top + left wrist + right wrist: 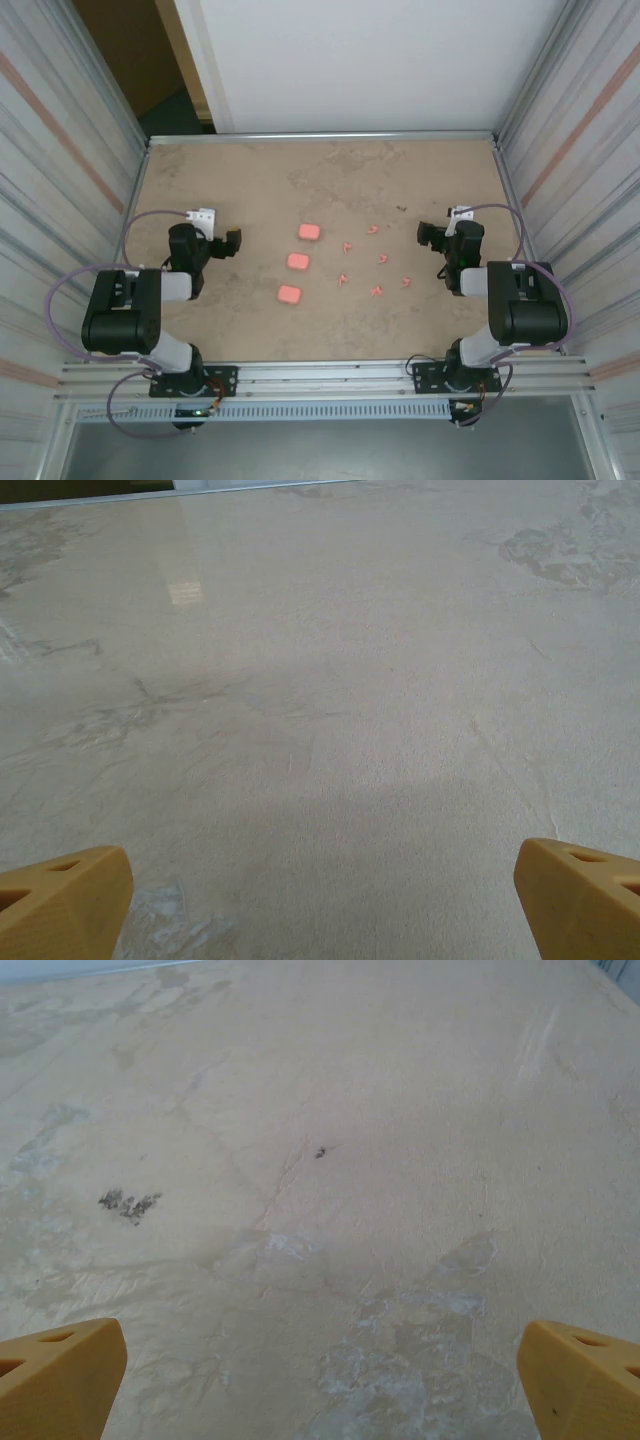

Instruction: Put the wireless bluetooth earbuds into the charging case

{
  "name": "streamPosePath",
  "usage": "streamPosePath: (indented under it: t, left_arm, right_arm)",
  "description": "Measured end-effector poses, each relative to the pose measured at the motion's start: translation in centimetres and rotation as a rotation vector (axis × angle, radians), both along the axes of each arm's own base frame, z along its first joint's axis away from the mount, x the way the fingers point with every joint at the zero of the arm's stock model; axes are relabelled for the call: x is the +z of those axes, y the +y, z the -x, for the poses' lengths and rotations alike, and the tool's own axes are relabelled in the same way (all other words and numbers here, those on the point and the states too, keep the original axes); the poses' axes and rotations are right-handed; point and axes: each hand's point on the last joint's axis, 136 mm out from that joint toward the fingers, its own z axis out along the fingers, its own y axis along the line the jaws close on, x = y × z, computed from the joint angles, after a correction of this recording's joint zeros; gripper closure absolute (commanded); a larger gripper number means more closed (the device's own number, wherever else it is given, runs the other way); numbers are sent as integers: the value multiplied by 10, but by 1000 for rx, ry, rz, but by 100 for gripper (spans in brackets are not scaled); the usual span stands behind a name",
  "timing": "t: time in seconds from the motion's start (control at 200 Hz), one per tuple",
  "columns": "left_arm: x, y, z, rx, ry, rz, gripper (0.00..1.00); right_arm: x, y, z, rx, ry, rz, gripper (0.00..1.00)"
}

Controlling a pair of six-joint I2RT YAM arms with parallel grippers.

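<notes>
Left wrist view: left gripper (320, 905) jaws are spread wide, nothing between them, with plain table (320, 680) seen beneath. Right wrist view: right gripper (320, 1385) jaws are likewise spread wide and empty, over a stained patch of the tabletop. Nothing is held by either.

Progress, judged from the top view: not started.
- Six earbuds (377, 291) are counted loose on the table, scattered right of centre, between the cases and the right gripper.
- Three cases (298, 261) are laid in a slightly slanted column at the table's centre. Whether the lids are open cannot be told at this size.
- No earbud is seen in or touching a case. All picks, carries and seatings are left to do.

Edges and room:
- The left gripper is placed left of the cases, well apart from them. The right gripper is placed near the rightmost earbuds.
- The table is bounded by a metal rail at the back and sides, with ribbed walls close on both flanks.
- Earbuds and cases are kept well clear of every edge, so a drop-off is not expected.
- Open tabletop is available across the far half for swinging or staging.
- The earbuds are tiny and lie near each other, so neighbours could be nudged during a pick. A steep, centred approach is advised.
</notes>
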Motion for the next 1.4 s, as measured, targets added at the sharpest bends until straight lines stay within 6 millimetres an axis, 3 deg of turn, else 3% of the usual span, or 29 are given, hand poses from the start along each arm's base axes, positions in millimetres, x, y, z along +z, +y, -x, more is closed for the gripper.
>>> streamPosePath:
  t: [1.047,1.173,1.293,1.398]
  left_arm:
    - [4,0,0,2,-8,3,1]
    - [25,6,4,41,-23,8,1]
    - [67,12,-4,89,-71,45,1]
    - [99,14,-9,119,-100,116,1]
  right_arm:
    - [2,0,-1,1,28,-1,0]
    - [39,5,-13,30,3,-11,0]
    - [90,16,-23,86,-56,-29,0]
    - [116,35,-27,177,-52,-34,0]
